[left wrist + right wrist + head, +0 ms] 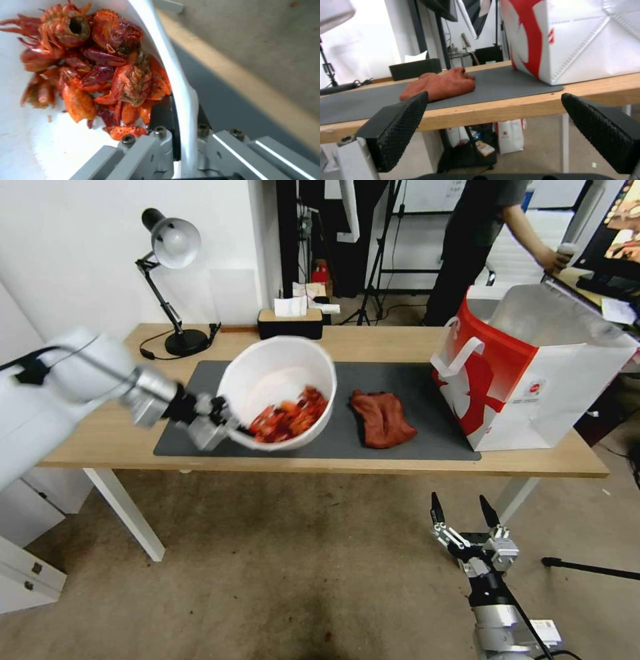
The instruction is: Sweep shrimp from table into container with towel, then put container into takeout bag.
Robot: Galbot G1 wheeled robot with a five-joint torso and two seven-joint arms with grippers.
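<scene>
Above the tabletop's (400, 337) left half, the left gripper (220, 428) pinches the container's (267, 373) near rim, shrimp (290, 421) inside — takeout bag (527, 373) lies far right. Right gripper (465, 520), fingers spread, hangs below the near edge; towel (382, 419) sits between.

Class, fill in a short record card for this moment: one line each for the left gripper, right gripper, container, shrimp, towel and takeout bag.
left gripper: shut on the container's rim, holding it tilted above the table
right gripper: open, low in front of the table
container: white bowl, lifted
shrimp: piled inside the container, at its lower side
towel: crumpled on the grey mat
takeout bag: standing open at the table's right end
</scene>
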